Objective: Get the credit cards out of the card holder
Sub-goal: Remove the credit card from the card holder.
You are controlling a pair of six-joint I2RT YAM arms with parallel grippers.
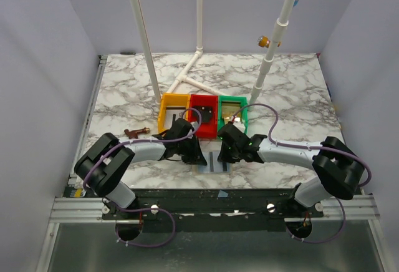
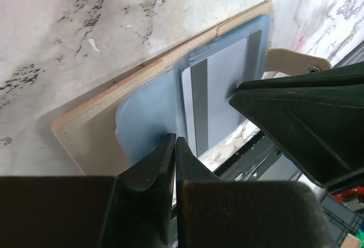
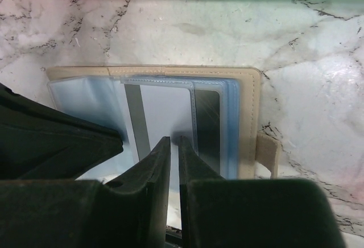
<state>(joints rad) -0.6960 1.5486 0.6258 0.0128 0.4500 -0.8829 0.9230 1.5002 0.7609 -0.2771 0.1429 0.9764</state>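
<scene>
Wide marble table [image 1: 293, 91], and both arms are folded in over one spot close to its near edge. Just beyond that spot sits the row of trays: yellow tray [image 1: 163, 115], red tray [image 1: 202, 99], green tray [image 1: 244, 117]. A strip of bare marble runs between the trays and the work.

The card holder [image 3: 250, 117] lies open and flat. Its long axis runs left to right along the table edge, tan border outermost, pale blue sleeves fanned inside, and the closing tab [image 3: 267, 152] sticks out on the right.

The left gripper [image 2: 174, 145] has its jaws pressed together, tips at the near edge of a blue sleeve; I can't tell whether it's pinching the plastic. The right gripper [image 3: 170, 145] is drawn in to a thin slit, tips on the near edge of the white card [image 3: 168, 108] with its grey stripe. I can't tell whether it has a grip on it.

A darker, shiny card [image 3: 207, 117] sits tucked in the sleeve beside the white one. Both cards stand crosswise to the holder's length.
</scene>
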